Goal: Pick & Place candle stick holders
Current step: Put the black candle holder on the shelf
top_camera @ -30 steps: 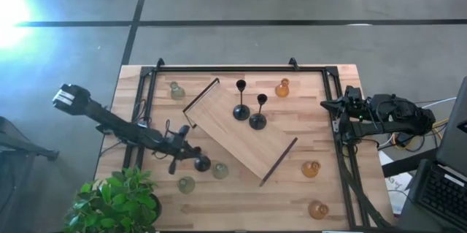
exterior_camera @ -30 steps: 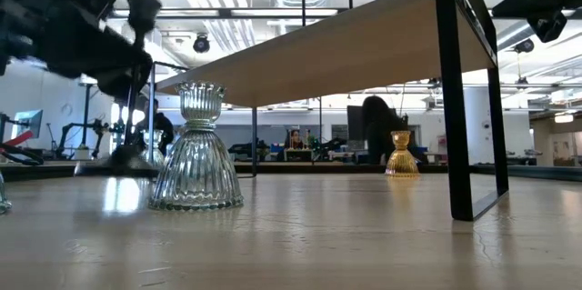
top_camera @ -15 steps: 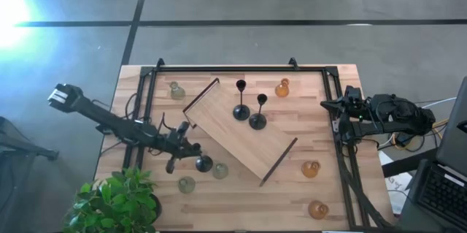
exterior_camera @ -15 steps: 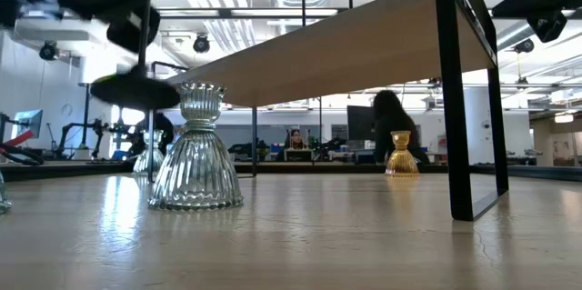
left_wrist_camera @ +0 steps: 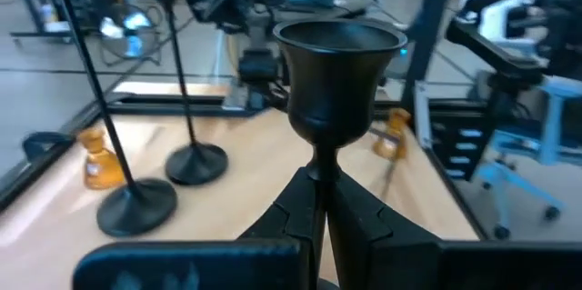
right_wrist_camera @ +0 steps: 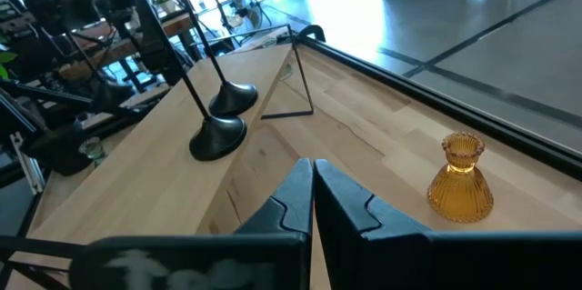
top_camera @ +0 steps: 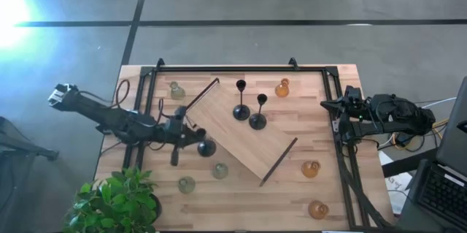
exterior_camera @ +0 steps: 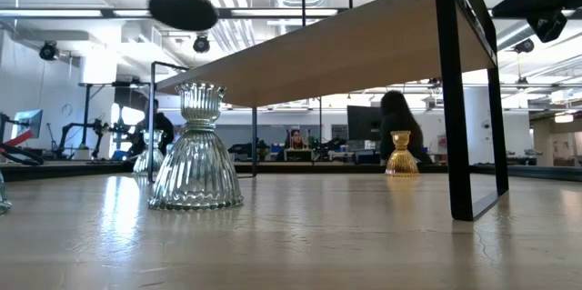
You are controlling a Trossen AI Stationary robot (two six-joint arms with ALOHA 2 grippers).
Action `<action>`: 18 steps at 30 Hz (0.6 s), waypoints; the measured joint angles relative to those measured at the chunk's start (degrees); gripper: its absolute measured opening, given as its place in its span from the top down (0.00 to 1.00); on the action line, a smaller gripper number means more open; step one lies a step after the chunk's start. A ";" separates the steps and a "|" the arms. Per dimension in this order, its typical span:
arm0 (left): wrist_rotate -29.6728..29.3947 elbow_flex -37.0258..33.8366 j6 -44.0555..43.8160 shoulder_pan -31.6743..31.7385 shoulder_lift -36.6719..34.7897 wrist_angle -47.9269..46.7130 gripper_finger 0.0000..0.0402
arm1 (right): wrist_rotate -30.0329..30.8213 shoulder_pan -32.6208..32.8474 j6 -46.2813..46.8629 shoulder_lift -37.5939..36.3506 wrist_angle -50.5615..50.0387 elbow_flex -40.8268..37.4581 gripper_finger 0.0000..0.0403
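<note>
L gripper [top_camera: 191, 135] clamps black candle holder [left_wrist_camera: 338, 63] by its stem, lifted off worktop [top_camera: 306, 145] beside wooden board [top_camera: 252, 142]. R gripper [top_camera: 328, 104] closed, empty, at worktop's right edge.

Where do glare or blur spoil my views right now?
High view: strong white glare washes out the floor at the upper left, off the table. Low view: the lifted black holder shows as a dark smear against bright ceiling lights. Left wrist view: its cup is sharp, the two black holders behind slightly soft.

High view straight down over table [top_camera: 306, 127]; low view level at tabletop; both share wooden board [top_camera: 241, 136]
</note>
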 joint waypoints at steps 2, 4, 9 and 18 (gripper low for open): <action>0.01 1.17 0.11 0.90 1.86 0.42 0.96 | -0.01 0.00 -0.01 -0.01 0.00 0.00 0.98; 0.04 2.06 1.95 1.66 3.58 2.84 0.96 | -0.02 -0.02 0.00 0.00 0.00 0.02 0.98; -1.55 2.94 6.16 3.93 7.82 9.98 0.96 | -0.02 0.00 0.00 -0.02 0.00 0.02 0.98; -5.80 6.90 1.40 8.63 19.13 13.23 0.96 | -0.02 0.00 0.00 -0.02 0.00 0.00 0.98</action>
